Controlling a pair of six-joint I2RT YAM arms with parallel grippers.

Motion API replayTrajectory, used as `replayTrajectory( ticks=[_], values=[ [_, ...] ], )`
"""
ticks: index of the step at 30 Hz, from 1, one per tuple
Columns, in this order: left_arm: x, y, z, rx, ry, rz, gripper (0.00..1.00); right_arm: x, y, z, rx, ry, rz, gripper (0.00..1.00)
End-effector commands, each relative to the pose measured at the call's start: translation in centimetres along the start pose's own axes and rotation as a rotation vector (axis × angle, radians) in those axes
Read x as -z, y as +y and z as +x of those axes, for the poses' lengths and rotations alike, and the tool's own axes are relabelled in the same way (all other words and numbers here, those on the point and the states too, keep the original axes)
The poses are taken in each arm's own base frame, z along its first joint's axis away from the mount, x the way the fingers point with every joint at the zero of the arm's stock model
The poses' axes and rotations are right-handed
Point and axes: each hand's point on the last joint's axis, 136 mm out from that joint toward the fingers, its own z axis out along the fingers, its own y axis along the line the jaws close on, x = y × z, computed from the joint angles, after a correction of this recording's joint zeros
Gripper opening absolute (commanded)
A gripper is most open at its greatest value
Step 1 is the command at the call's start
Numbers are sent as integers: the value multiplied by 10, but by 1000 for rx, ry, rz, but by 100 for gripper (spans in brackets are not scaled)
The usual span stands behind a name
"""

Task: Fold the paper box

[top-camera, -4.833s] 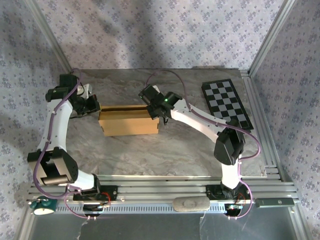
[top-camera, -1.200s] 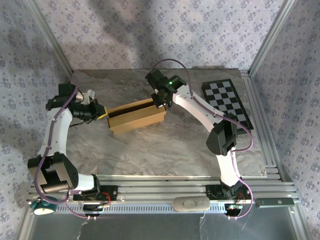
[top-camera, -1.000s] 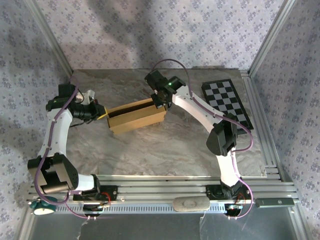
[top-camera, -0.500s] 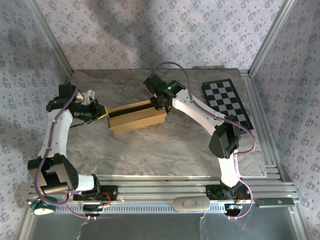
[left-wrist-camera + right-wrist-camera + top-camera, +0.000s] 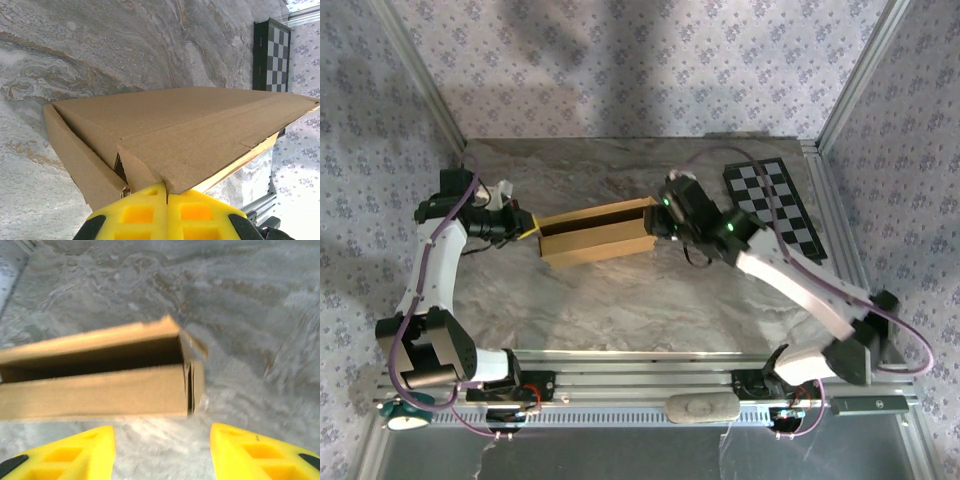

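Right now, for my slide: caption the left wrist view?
Closed left gripper pinching a flap of the paper box, marbled table behind.

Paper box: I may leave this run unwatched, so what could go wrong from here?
1. The left gripper pinches only a thin flap edge of the box; a pull may crease it or slip off.
2. The right gripper stands open, apart from the box, so the box, held at one end, may pivot on the table.
3. The end flap near the right gripper sits ajar and may spring open.
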Motion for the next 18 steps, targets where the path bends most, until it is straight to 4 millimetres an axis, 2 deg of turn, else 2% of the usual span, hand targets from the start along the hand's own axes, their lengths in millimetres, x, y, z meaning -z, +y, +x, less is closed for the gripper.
replayTrajectory(
  ticks=[1, 3, 5, 7, 8, 10, 13, 18],
  values=[
    [-4, 2, 14, 24, 53, 1, 0, -14, 18, 39, -262, -14, -126, 51],
    [-4, 3, 14, 24, 53, -4, 0, -26, 50, 58, -308, 13, -236, 52],
    [-3, 2, 14, 22, 54, -3, 0, -40, 85, 67, -344, 65, -330, 53],
    [-3, 3, 14, 24, 53, -6, 0, -53, 116, 66, -355, 105, -398, 55],
    [-2, 2, 14, 24, 52, -7, 0, -60, 124, 69, -376, 127, -403, 55],
    [-2, 2, 14, 25, 51, -7, 0, -69, 148, 60, -437, 140, -445, 55],
    [0, 1, 15, 24, 52, -9, 0, -82, 154, 59, -519, 137, -431, 55],
    [1, -1, 14, 19, 50, -3, 0, -100, 152, 60, -622, 151, -416, 55]
  ],
)
